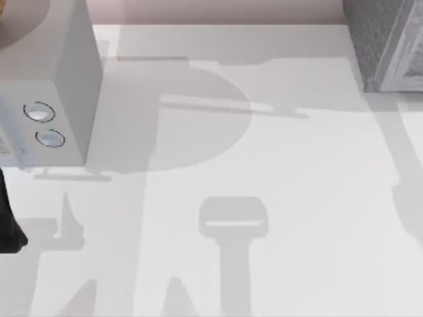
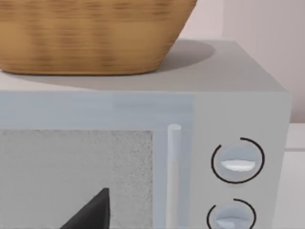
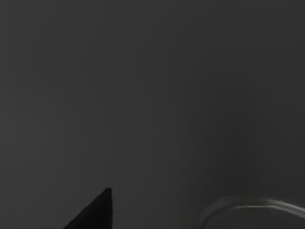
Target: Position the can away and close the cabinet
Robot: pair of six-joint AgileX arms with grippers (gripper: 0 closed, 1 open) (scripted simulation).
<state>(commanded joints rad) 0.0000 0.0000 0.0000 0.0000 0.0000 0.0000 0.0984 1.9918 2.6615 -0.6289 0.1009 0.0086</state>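
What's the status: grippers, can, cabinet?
Left gripper facing the dial box under the wicker basket. Right wrist view dark. Cabinet at the table's far right.

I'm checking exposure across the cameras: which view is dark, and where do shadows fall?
Right wrist view: dark. Top view: evenly lit, with soft grey shadows, one large and round, across the table beside the box with two dials. Left wrist view: bright, the wicker basket casting a shadow on that box's top.
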